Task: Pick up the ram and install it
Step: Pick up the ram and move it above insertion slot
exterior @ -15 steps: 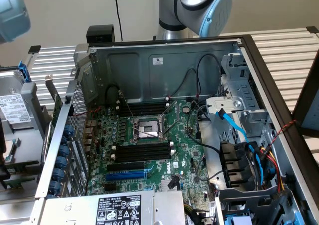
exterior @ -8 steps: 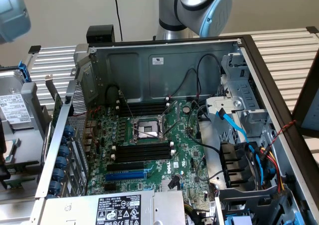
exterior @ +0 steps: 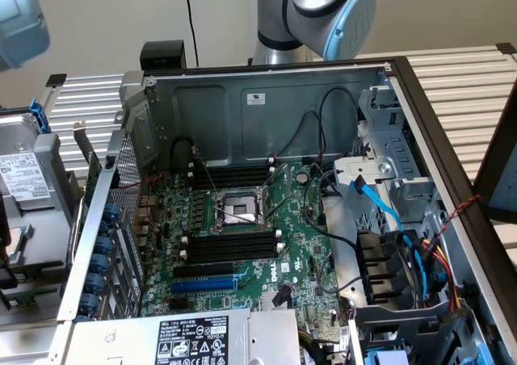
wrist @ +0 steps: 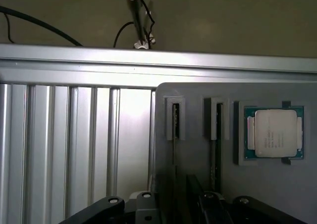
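Note:
In the wrist view a grey holder (wrist: pixel 198 154) lies on a ribbed metal table. Two thin ram sticks stand on edge in its narrow slots, one (wrist: pixel 174 127) near the holder's edge and the other (wrist: pixel 216 130) closer to a processor chip (wrist: pixel 275 133). My gripper (wrist: pixel 190 201) hangs just short of the sticks, its black body parts showing at the picture's edge. In the exterior view the open computer case (exterior: pixel 266 106) shows the green motherboard (exterior: pixel 291 252) with long black memory slots (exterior: pixel 234 246).
A blue slot (exterior: pixel 203 285) and the open processor socket (exterior: pixel 238 209) sit among the black slots. Cables and drive cages (exterior: pixel 396 244) crowd the exterior view's right. The arm's grey and blue joint (exterior: pixel 323 10) rises behind the case. A metal rail (wrist: pixel 158 65) borders the table.

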### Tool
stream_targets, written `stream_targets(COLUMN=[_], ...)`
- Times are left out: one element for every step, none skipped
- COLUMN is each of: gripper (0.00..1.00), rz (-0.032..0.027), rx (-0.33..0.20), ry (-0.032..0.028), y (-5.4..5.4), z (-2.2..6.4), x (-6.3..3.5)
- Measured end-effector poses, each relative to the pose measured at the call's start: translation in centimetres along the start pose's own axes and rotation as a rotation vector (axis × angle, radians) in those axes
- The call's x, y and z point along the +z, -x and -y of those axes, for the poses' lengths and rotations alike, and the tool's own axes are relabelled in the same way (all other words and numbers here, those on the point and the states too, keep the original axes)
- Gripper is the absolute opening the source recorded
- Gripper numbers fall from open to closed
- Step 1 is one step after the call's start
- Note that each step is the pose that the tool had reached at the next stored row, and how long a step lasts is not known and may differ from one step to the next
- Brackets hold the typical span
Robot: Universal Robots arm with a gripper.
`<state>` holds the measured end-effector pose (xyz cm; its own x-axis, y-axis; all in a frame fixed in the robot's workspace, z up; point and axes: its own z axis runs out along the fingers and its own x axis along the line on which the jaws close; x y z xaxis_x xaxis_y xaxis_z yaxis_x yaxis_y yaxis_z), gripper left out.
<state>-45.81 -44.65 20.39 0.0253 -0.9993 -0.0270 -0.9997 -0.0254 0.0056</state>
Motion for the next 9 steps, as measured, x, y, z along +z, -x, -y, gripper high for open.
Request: stream_targets(gripper=[0.38, 0.38, 0.38, 0.38, 0.38, 0.38, 0.38, 0.38, 0.36], rz=[0.0, 0.0, 0.0, 0.0, 0.0, 0.0, 0.0, 0.0, -0.0001], rx=[0.0, 0.0, 0.0, 0.0, 0.0, 0.0, 0.0, 0.0, 0.0], ry=[0.0, 0.0, -0.0001, 0.0, 0.0, 0.0, 0.0, 0.0, 0.0], y=[0.0, 0.0, 0.0, 0.0, 0.0, 0.0, 0.0, 0.0, 0.0], z=[0.0, 0.0, 0.0, 0.0, 0.0, 0.0, 0.0, 0.0, 0.0], x=[0.0, 0.0, 0.0, 0.0, 0.0, 0.0, 0.0, 0.0, 0.0])
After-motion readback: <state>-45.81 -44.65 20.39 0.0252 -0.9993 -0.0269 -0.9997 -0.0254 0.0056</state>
